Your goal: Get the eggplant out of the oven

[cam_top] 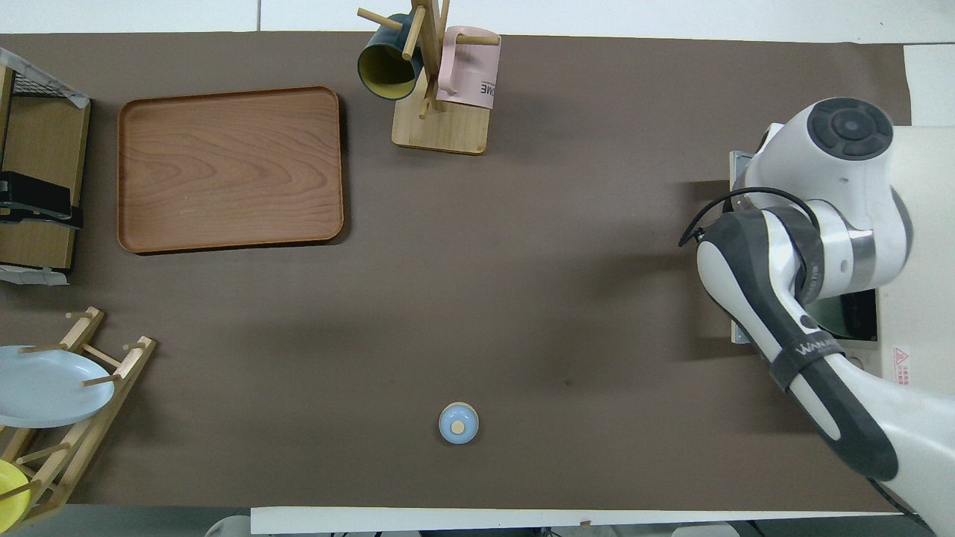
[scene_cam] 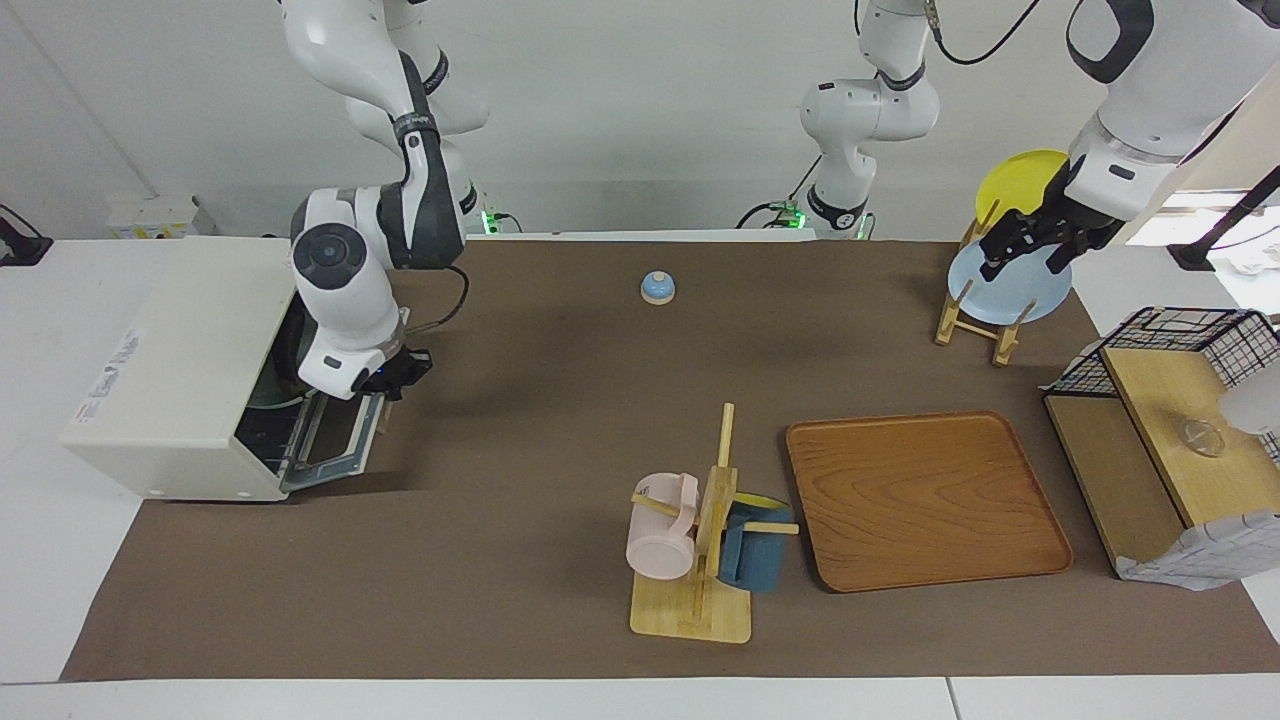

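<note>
The cream-white oven [scene_cam: 170, 370] stands at the right arm's end of the table with its glass door [scene_cam: 335, 440] folded down and open; it also shows in the overhead view [cam_top: 925, 186]. My right arm reaches down to the oven's open door, and its hand [scene_cam: 350, 375] covers the opening, but the gripper's tips are outside. A dark round plate edge [scene_cam: 268, 398] shows in the oven. The eggplant is hidden. My left gripper [scene_cam: 1020, 255] waits raised by the wire basket shelf.
A wooden tray [scene_cam: 925, 500] lies on the brown mat toward the left arm's end. A mug tree [scene_cam: 700, 540] holds a pink and a blue mug. A small blue bell [scene_cam: 657, 288] sits near the robots. A wire basket shelf [scene_cam: 1170, 430] stands at the left arm's end.
</note>
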You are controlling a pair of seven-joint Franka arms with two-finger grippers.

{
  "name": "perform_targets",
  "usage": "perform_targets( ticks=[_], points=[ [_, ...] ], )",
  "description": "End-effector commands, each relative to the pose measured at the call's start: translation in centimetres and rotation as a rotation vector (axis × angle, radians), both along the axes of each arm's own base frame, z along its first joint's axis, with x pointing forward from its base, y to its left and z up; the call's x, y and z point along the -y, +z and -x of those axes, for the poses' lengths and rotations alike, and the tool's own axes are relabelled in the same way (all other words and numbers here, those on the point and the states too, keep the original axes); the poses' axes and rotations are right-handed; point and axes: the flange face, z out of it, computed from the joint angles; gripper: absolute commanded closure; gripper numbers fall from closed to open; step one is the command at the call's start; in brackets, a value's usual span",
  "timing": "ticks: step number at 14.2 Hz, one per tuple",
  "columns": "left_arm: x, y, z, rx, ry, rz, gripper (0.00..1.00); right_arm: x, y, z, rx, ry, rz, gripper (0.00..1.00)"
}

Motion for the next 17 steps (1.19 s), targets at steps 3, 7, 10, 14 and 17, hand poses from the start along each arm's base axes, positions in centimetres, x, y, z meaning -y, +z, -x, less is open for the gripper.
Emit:
perform_targets(
  ticks=[3,7,10,14,17],
  points=[
    [-0.3,0.2,0.6,-0.008,-0.002,-0.012,0.00,-1.3,0.0,-2.0,0.043,-0.103,-0.042,1.00],
    [-0.3,0.1,0.6,-0.009,-0.002,-0.013,0.00,3.1,5.2,-1.0,0.010,-0.197,-0.042,0.44],
    [-0.3,0.2,0.6,-0.008,-0.004,-0.012,0.00,6.8,5.5,0.9,-0.064,-0.275,-0.032,0.40],
    [-0.3,0.1,0.6,-0.009,-0.004,-0.012,0.00,8.3,3.9,2.3,-0.046,-0.293,-0.030,0.42],
    [-0.3,0.1,0.6,-0.009,-0.001,-0.013,0.00,8.2,2.4,3.5,-0.050,-0.289,-0.029,0.57]
  ],
)
